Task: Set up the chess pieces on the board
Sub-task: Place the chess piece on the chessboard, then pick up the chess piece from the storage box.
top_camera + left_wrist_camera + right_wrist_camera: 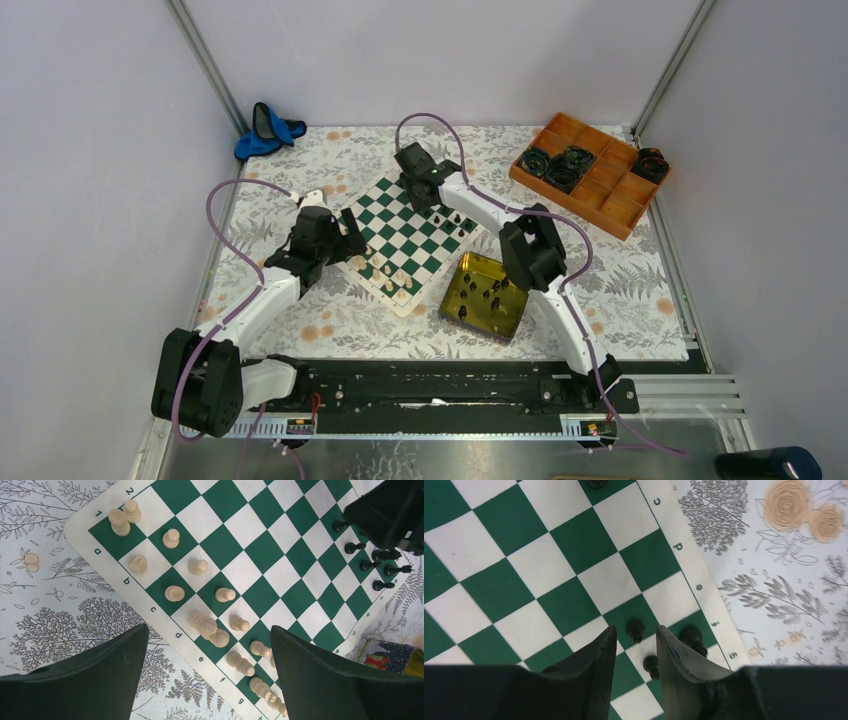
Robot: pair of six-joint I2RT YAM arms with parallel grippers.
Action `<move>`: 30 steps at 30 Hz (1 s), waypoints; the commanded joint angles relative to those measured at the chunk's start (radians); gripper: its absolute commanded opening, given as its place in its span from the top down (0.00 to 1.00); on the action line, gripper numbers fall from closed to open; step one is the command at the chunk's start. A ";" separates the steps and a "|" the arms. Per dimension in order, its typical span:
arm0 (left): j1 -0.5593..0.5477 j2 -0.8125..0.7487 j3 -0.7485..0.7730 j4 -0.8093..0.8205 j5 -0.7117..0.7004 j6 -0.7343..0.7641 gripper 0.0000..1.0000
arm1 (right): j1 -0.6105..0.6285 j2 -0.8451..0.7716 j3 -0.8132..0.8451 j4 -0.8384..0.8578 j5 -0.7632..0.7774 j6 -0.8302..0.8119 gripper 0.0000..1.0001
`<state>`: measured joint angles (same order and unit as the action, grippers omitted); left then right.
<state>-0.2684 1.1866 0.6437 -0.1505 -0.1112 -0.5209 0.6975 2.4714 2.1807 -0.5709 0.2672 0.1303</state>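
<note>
The board (400, 235) lies tilted like a diamond at the table's middle. Cream-white chess pieces (205, 625) stand in two rows along its near-left edge. A few black pieces (372, 565) stand at the far-right edge. My left gripper (209, 628) hovers wide open above the white rows, holding nothing. My right gripper (636, 628) is over the black side, jaws parted. One black pawn (651, 666) stands free in the gap between its fingers. Another pawn (636, 629) stands just past the tips, and a taller black piece (693, 637) is beside the right finger.
A yellow-gold tin tray (447, 300) with several black pieces (485, 295) sits right of the board, under the right arm. An orange compartment tray (565, 195) with black coils is at the back right. A blue object (265, 130) lies in the back-left corner.
</note>
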 commanded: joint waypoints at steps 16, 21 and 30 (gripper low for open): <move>-0.005 0.001 0.016 0.036 -0.029 0.012 0.01 | 0.010 -0.875 -0.802 0.117 0.049 0.073 0.46; -0.004 0.011 0.016 0.034 -0.032 0.014 0.01 | 0.024 -1.000 -0.999 0.105 0.016 0.134 0.44; -0.006 0.016 0.015 0.026 -0.043 0.018 0.01 | 0.033 -1.013 -1.151 0.159 -0.073 0.197 0.48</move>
<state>-0.2684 1.2015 0.6437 -0.1513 -0.1215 -0.5205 0.7204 1.4834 1.0473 -0.4664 0.2497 0.2794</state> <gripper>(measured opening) 0.989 0.537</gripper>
